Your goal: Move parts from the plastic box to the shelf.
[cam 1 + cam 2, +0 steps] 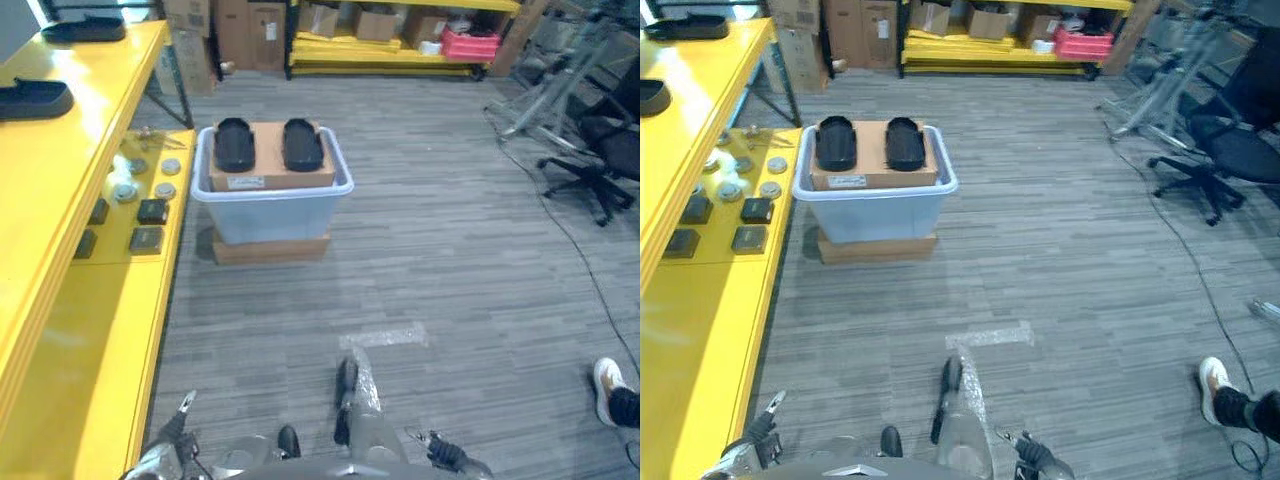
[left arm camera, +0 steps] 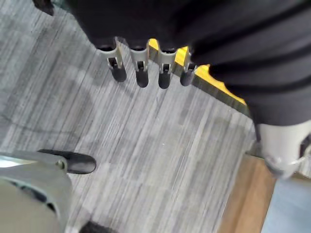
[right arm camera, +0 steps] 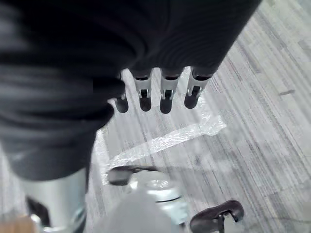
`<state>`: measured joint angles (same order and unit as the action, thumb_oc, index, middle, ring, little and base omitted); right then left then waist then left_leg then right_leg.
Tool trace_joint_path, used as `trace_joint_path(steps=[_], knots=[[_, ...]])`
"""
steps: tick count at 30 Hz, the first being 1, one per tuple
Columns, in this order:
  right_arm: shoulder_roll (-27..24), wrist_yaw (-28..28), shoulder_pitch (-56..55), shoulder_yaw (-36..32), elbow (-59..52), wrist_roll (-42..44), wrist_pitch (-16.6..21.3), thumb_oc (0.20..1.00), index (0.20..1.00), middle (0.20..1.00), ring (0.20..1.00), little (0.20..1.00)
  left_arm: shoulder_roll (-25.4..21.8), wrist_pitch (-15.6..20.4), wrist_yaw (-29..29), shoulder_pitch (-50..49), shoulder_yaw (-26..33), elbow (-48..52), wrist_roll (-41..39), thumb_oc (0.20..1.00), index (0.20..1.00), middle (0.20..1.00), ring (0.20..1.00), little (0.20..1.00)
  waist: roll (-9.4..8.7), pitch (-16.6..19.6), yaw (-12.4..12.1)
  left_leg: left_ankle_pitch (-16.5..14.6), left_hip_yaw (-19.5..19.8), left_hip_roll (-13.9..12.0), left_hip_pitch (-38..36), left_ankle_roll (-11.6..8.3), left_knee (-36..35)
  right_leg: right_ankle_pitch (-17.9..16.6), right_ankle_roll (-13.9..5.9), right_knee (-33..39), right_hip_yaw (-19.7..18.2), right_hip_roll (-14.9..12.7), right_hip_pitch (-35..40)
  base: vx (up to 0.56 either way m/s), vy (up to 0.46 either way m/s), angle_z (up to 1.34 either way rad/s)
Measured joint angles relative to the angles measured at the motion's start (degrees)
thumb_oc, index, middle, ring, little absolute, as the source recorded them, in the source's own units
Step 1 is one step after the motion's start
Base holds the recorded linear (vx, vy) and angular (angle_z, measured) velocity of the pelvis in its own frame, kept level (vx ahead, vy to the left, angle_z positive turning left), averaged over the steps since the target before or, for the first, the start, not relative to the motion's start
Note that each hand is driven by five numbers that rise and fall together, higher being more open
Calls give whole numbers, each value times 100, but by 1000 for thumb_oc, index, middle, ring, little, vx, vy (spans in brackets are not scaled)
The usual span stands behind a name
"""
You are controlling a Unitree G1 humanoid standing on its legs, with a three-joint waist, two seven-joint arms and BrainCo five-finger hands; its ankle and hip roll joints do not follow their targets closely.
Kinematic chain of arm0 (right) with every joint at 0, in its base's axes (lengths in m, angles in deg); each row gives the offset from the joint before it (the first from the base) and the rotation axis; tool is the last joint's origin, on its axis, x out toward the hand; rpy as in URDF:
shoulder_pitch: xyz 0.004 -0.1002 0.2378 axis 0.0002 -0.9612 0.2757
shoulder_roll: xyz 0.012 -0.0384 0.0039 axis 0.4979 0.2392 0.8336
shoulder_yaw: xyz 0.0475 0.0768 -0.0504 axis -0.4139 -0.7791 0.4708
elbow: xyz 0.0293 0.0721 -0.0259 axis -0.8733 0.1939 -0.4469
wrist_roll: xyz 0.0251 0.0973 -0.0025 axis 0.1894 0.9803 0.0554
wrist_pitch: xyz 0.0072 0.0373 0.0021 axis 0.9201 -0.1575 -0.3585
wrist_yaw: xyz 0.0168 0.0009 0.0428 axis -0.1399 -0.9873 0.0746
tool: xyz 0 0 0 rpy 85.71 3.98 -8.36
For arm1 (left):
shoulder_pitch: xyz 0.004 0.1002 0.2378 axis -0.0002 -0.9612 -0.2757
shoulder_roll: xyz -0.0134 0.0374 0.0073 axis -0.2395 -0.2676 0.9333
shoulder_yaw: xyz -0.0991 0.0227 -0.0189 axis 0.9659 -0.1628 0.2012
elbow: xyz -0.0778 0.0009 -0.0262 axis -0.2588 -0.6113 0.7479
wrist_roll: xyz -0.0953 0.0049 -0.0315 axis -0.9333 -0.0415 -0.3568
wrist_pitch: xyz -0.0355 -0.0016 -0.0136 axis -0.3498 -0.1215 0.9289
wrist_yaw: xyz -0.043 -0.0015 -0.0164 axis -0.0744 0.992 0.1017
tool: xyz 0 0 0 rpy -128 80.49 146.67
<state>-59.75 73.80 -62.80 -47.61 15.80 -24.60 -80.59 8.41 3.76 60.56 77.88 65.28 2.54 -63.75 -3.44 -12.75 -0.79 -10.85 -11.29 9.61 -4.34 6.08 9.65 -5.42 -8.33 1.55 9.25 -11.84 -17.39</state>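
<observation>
The pale plastic box stands on a flat cardboard box on the floor, beside the yellow shelf on the left. Inside it a cardboard box carries two black oval parts side by side. Two similar black parts lie on the shelf's top level. My left hand hangs over the grey floor near the shelf's edge, fingers straight, holding nothing. In its wrist view my right hand hangs the same way above a tape strip, empty. Both hands are well short of the box.
Small black blocks and round metal pieces lie on the shelf's lower level. A tape strip marks the floor. A black office chair stands at the right, a person's shoe at the lower right. A far yellow rack holds cartons.
</observation>
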Motion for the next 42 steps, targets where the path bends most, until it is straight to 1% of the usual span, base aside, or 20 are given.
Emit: trace_joint_path(steps=[5, 6, 7, 9, 11, 14, 15, 16, 20, 21, 23, 26, 30, 31, 33, 36, 37, 39, 40, 42], knots=[[9, 167, -113, -107, 36, -93, 4, 1000, 1000, 1000, 1000, 1000, 0, 42, 34, -423, 187, 1, 162, 1000, 1000, 1000, 1000, 1000, -91, 39, -53, -306, 180, -24, -575, -55, 56, -187, 223, -670, 129, 134, 125, 546, -273, 22], [-1, 148, 65, -62, 185, -96, -44, 1000, 1000, 1000, 1000, 1000, -8, 42, 34, -420, 188, 39, 173, 1000, 1000, 1000, 1000, 1000, 34, 56, -102, -375, 395, -145, -931, -175, -88, 53, 460, -1323, 270, 468, 394, 599, -277, 37], [-1, 142, 159, -43, 179, -89, -62, 1000, 1000, 1000, 1000, 1000, -4, 41, 34, -409, 193, 140, 174, 1000, 1000, 1000, 1000, 1000, 55, 114, -72, -366, 459, -224, -947, -191, 90, -72, 914, -1283, 156, 725, 630, 492, -233, 46], [-99, 111, 375, 42, 66, -74, -204, 1000, 1000, 1000, 1000, 1000, 57, 36, 37, -398, 195, 281, 174, 1000, 1000, 1000, 1000, 1000, 27, 186, -131, -345, 499, -346, -915, -465, 655, 166, 1174, -1567, 183, 770, 770, 401, -222, 20], [-214, 35, 486, 199, -124, -66, -321, 1000, 1000, 1000, 1000, 1000, 115, 29, 33, -413, 218, 249, 170, 1000, 1000, 1000, 1000, 1000, 24, 373, -218, -126, 468, -463, -557, -752, 1630, 370, 1135, -1565, 134, 745, 1016, 310, -201, -5], [-338, -105, 497, 204, -219, -64, -431, 1000, 1000, 1000, 1000, 1000, 194, 10, 10, -449, 235, 207, 56, 1000, 1000, 1000, 1000, 1000, 4, 569, -369, 1023, 361, -655, 277, -814, 3265, 377, 1208, -944, 91, 851, 1511, 248, -118, -12], [-376, -190, 432, 202, -191, -67, -519, 1000, 1000, 1000, 1000, 1000, 189, -21, -1, -431, 252, 225, -79, 1000, 1000, 1000, 1000, 1000, -7, 641, -428, 1066, 472, -725, 962, -754, 4059, 383, 1254, -617, 72, 865, 1683, 225, -4, -1], [-383, -260, 434, 202, -147, -67, -585, 1000, 1000, 1000, 1000, 1000, 180, -27, -11, -423, 256, 220, -174, 1000, 1000, 1000, 1000, 1000, -46, 631, -459, 712, 508, -774, 1180, -728, 3794, 354, 1268, -490, 87, 854, 1756, 246, 52, -1], [-399, -286, 384, 195, -31, -93, -669, 1000, 1000, 1000, 1000, 1000, 108, -57, -11, -465, 414, 225, -476, 1000, 1000, 1000, 1000, 1000, -82, 553, -349, 520, 269, -1237, 1218, -854, 1566, 287, 1168, -120, 297, 886, 2152, 219, 148, 9], [-418, -298, 277, 193, -16, -95, -671, 1000, 1000, 1000, 1000, 1000, 93, -55, -12, -425, 433, 224, -513, 1000, 1000, 1000, 1000, 1000, -73, 514, -298, 631, 163, -1306, 1072, -928, 386, 305, 1102, 70, 373, 905, 2314, 201, 145, 41], [-431, -420, 178, 188, 17, -91, -671, 1000, 1000, 1000, 1000, 1000, 130, -53, -11, -94, 419, 245, -513, 1000, 1000, 1000, 1000, 1000, 51, 280, -269, 1372, 158, -1410, 1210, -1229, -941, 437, 913, 317, 404, 941, 2585, 320, 248, 37], [-449, -537, 71, 198, -299, -83, -694, 1000, 1000, 1000, 1000, 1000, 211, -98, -8, -18, 440, 307, -510, 1000, 1000, 1000, 1000, 1000, 299, 9, -397, 1894, 195, -1655, 1647, -1272, -952, 584, 841, 311, 321, 922, 2829, 217, 226, -20], [-521, -685, 50, 324, -656, 20, -688, 1000, 1000, 1000, 1000, 1000, 236, -100, -32, -451, 460, 371, -493, 1000, 1000, 1000, 1000, 1000, 468, 166, -544, 1496, 369, -1547, 1341, -1152, -410, 942, 346, 63, 42, 593, 2963, 171, 177, -76], [-444, -732, 126, 370, -648, 76, -663, 1000, 1000, 1000, 1000, 1000, 163, -99, -28, -414, 457, 399, -474, 1000, 1000, 1000, 1000, 1000, 381, 172, -530, 1774, 398, -1351, 1292, -796, -446, 1047, 196, -67, 36, 379, 2985, 178, 204, -27], [-212, -748, 153, 376, -660, 252, -666, 1000, 1000, 1000, 1000, 1000, -24, -94, -29, -297, 413, 453, -349, 1000, 1000, 1000, 1000, 1000, 35, 156, -613, 1703, 293, -945, 1092, -499, -632, 1121, 142, -624, 132, -20, 2860, 133, 187, -8], [94, -798, 275, 465, -858, 555, -666, 1000, 1000, 1000, 1000, 1000, -124, -71, -31, -35, 129, 479, -153, 1000, 1000, 1000, 1000, 1000, 83, 92, -661, 1682, 248, -731, 683, -75, -930, 1122, 66, -2794, 99, -295, 1924, 70, 105, -5], [185, -828, 300, 507, -1095, 673, -665, 1000, 1000, 1000, 1000, 1000, -146, -49, -40, -5, -100, 482, -158, 1000, 1000, 1000, 1000, 1000, 131, 97, -589, 1690, 266, -663, 577, -107, -1003, 1390, 92, -3427, 45, -312, 1523, 14, -74, -1], [191, -905, 428, 693, -1489, 706, -653, 1000, 1000, 1000, 1000, 1000, -150, -32, -40, 21, -337, 576, -165, 1000, 1000, 1000, 1000, 1000, 227, 67, -504, 1670, 182, -591, 574, -143, -1066, 1552, 73, -3295, 94, -188, 978, 5, -249, 9], [165, -911, 495, 689, -1550, 706, -568, 1000, 1000, 1000, 1000, 1000, -100, -40, -73, 7, -432, 695, -182, 1000, 1000, 1000, 1000, 1000, 369, 88, -532, 1575, 132, -563, 642, -264, -1073, 1423, 65, -2269, 340, -80, 762, 4, -262, 6], [138, -920, 598, 721, -1461, 707, -539, 1000, 1000, 1000, 1000, 1000, -106, -110, -156, -26, -442, 801, -205, 1000, 1000, 1000, 1000, 1000, 354, 81, -614, 1062, -79, -524, 764, -770, -909, 943, 60, -1419, 433, -27, 706, 45, -258, 20]])
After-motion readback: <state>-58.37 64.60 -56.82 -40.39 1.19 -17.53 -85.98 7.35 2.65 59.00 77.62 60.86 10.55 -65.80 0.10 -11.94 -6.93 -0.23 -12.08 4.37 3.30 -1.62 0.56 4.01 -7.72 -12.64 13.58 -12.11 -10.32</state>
